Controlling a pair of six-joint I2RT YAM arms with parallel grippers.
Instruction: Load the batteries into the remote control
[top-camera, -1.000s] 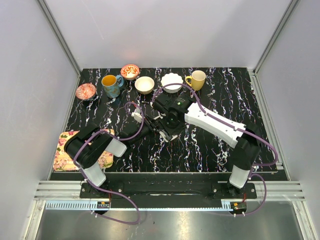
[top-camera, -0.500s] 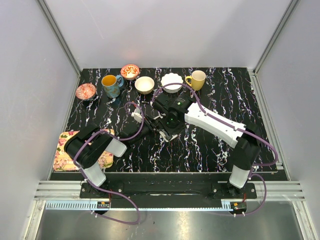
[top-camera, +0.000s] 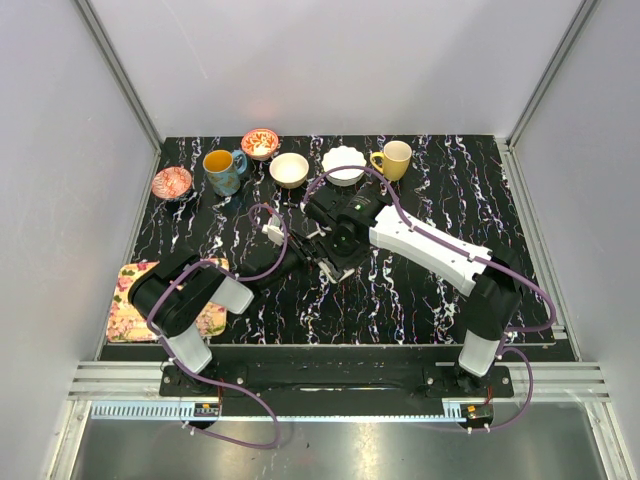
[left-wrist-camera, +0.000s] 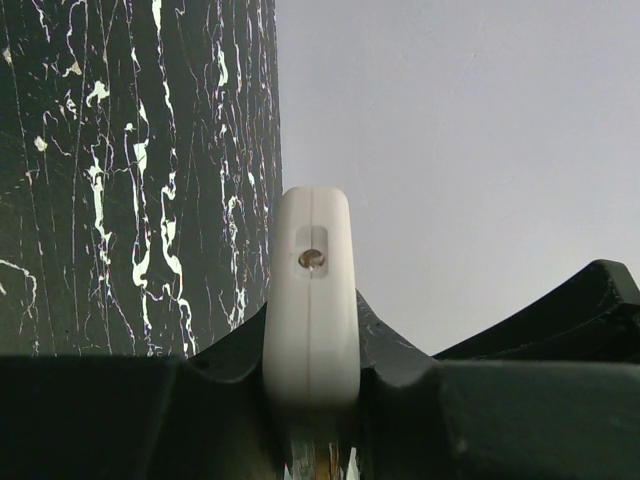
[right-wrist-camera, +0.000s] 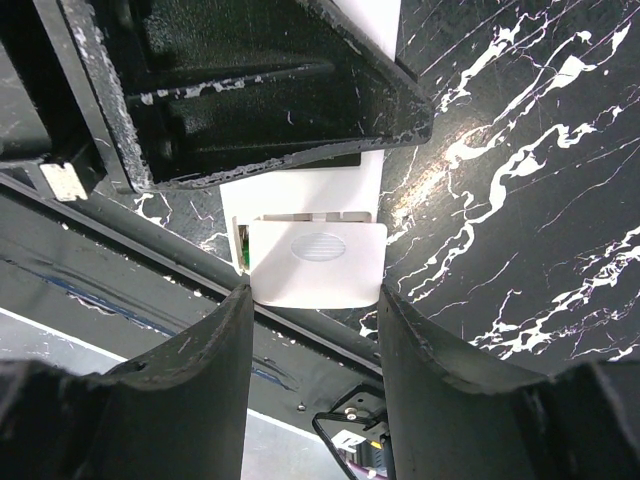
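Observation:
The remote control (left-wrist-camera: 310, 300), a flat white slab, stands edge-on between the jaws of my left gripper (left-wrist-camera: 312, 372), which is shut on it. In the right wrist view the remote's white body (right-wrist-camera: 312, 195) sticks out from under the left gripper's black fingers (right-wrist-camera: 250, 90). Its thin back cover (right-wrist-camera: 318, 265) lies partly slid over the compartment. My right gripper (right-wrist-camera: 312, 300) is shut on the cover's two side edges. A green sliver (right-wrist-camera: 241, 246) shows under the cover's left edge; the batteries are otherwise hidden. Both grippers meet at mid-table (top-camera: 325, 255).
Along the back stand an orange saucer (top-camera: 171, 182), a blue mug (top-camera: 223, 170), a red patterned bowl (top-camera: 260, 142), a cream bowl (top-camera: 289, 169), a white scalloped bowl (top-camera: 344, 164) and a yellow mug (top-camera: 394, 159). A floral mat (top-camera: 135, 300) lies front left.

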